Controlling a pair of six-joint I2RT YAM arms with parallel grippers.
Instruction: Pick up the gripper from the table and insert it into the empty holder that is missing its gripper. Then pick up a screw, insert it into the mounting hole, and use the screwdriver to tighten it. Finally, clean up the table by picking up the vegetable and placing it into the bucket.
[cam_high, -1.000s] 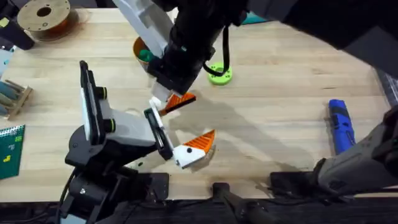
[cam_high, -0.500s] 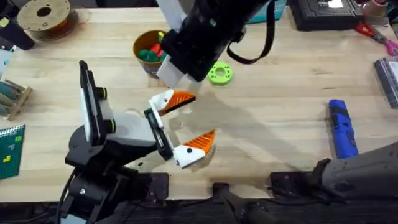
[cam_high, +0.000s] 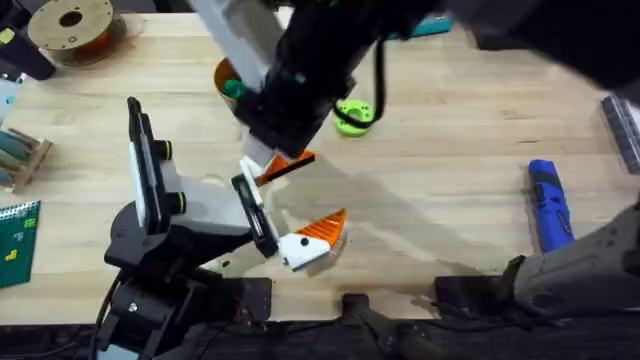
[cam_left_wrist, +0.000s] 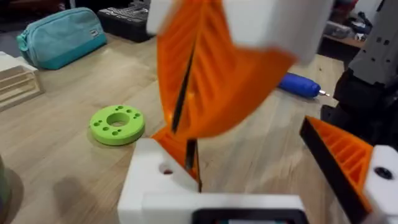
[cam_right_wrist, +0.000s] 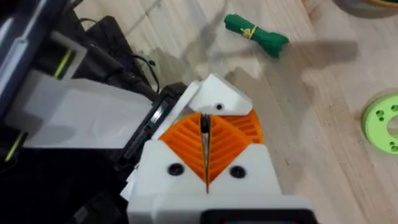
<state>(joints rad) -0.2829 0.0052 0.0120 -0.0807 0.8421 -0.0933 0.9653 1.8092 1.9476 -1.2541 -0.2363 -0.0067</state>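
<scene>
My left gripper (cam_high: 300, 200) stands open, with a white finger block and orange wedge on each side. Its far finger is the holder (cam_right_wrist: 214, 93), with a round mounting hole and the orange gripper (cam_right_wrist: 249, 124) seated in it. My right gripper (cam_right_wrist: 205, 134) hangs just above that finger, pads shut on a thin dark screw (cam_right_wrist: 204, 124). In the left wrist view the right gripper (cam_left_wrist: 183, 118) points down at the holder (cam_left_wrist: 155, 186). The green vegetable (cam_right_wrist: 256, 32) lies on the table. The blue screwdriver (cam_high: 548, 205) lies at the right. The right arm partly hides the bucket (cam_high: 224, 80).
A bright green ring disc (cam_high: 352, 118) lies right of the bucket. A filament spool (cam_high: 70, 25) sits at the back left, a small wooden rack (cam_high: 20, 155) at the left edge and a teal pouch (cam_left_wrist: 59, 37) at the back.
Half a second ago the right arm had pulled back toward the bucket; it is now back down over the left gripper's far finger. The left arm has not moved.
</scene>
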